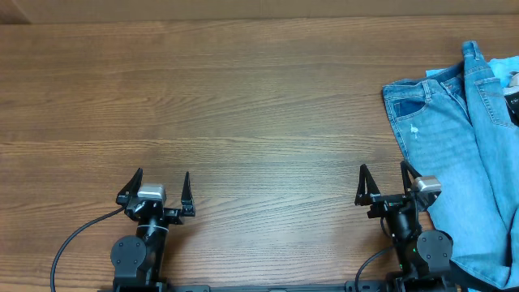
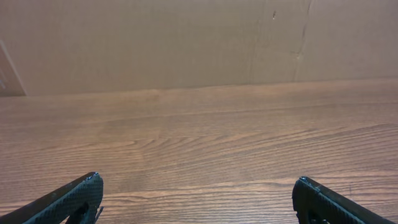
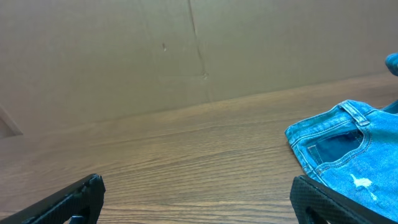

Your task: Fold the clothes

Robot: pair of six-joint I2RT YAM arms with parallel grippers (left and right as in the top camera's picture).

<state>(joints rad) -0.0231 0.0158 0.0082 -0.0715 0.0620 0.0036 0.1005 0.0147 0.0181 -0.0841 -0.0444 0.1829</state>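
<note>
While my left fingers point(image 1: 132, 185) and right fingers point(image 1: 362, 182) stand spread wide and empty, the jeans point(image 1: 462, 138) lie seemingly unfolded, partly out of view, at the counter's point(image 1: 243, 105) right edge, so I judge all the folding is left to do.

Light blue faded denim jeans point(image 1: 462, 162), unfolded, lying flat but rumpled along the right edge of the surface point(image 1: 243, 105), from near the far right corner down towards the near right corner; the right side runs out of the overhead view. Waist end towards the far edge, with a stitched pocket point(image 1: 415, 99) at the cloth's far left corner and a small white worn spot just below it. A long fold ridge runs lengthways down the denim.
</note>
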